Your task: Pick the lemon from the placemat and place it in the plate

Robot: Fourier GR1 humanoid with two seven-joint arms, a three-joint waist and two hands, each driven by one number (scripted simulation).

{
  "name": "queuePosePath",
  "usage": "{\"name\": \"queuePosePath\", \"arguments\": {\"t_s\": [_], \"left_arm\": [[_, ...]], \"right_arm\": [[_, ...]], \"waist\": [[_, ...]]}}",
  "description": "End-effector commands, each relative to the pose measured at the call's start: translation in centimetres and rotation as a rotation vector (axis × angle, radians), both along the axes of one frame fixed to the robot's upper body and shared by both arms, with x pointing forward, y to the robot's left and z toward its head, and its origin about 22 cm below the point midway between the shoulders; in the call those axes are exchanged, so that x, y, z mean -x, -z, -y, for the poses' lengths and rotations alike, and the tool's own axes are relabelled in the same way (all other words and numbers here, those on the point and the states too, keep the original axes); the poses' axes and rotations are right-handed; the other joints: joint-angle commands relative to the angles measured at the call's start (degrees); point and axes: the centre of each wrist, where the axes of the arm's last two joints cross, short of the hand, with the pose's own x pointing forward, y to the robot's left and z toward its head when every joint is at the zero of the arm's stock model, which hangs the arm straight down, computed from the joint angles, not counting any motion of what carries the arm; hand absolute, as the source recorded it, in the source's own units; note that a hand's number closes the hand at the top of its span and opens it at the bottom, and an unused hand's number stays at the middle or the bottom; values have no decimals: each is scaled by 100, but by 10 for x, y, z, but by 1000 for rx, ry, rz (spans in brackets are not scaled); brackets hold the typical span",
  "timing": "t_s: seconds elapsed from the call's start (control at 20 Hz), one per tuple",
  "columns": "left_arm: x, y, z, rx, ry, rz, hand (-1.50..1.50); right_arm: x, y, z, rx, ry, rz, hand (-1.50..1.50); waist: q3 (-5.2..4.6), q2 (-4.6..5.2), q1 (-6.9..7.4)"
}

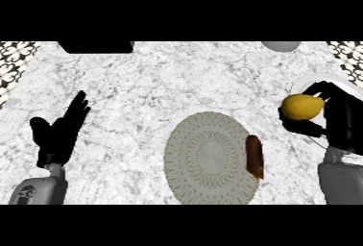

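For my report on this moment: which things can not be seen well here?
- Plate, head view: mostly hidden by the right hand and lemon.
- Whether the lemon touches the plate: cannot tell.
- Dark object and grey object: cut off by the top edge.

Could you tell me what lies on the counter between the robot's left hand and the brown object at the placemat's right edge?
In the head view, only the round placemat lies between the left hand and the brown object.
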Motion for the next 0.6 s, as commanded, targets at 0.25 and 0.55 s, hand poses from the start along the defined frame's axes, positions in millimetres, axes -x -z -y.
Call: {"name": "queuePosePath", "arguments": {"t_s": [0.25,0.55], "left_arm": [[-16,-7,-12,11,8,-11,0],[-21,-4,7,-7,19,-4,0]], "right_arm": [[-17,1,101,-50,147,-13,150],[-27,20,156,23,169,-133,150]], "waist": [[2,21,40],[7,53,105]]}}
